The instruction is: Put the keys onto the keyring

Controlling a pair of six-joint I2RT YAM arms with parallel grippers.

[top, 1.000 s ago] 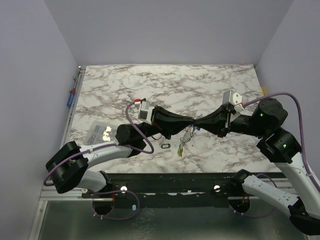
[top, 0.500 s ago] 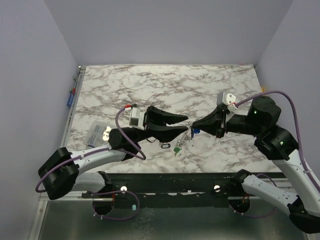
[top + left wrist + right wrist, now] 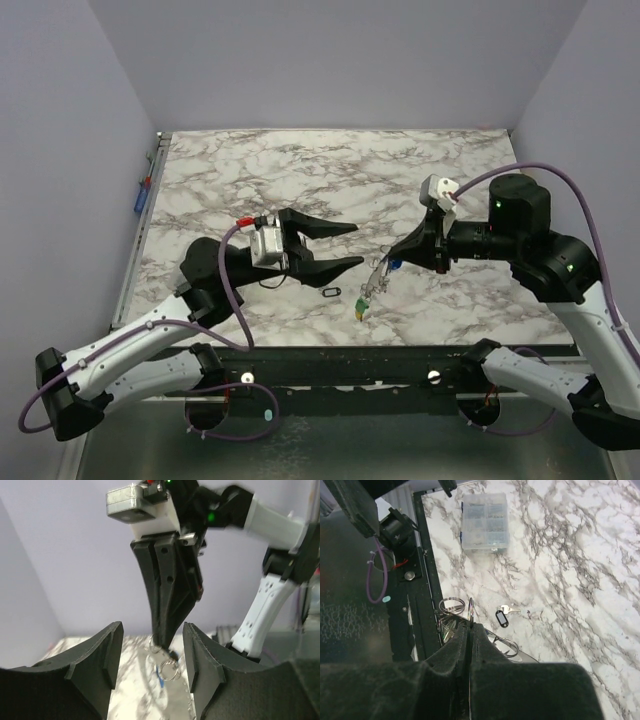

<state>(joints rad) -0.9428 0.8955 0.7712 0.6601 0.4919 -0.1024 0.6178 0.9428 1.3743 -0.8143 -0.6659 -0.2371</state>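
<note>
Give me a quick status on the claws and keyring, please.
Left claw open, empty. Right claw shut on keyring, keys hanging off it. Small black tag lying nearby, not blocking.

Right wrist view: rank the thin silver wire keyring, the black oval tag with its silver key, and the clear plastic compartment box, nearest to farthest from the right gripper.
1. Thin silver wire keyring: at the right gripper fingertips.
2. Black oval tag with silver key: on the marble just beyond, slightly right.
3. Clear plastic compartment box: farthest, near the table edge.
</note>
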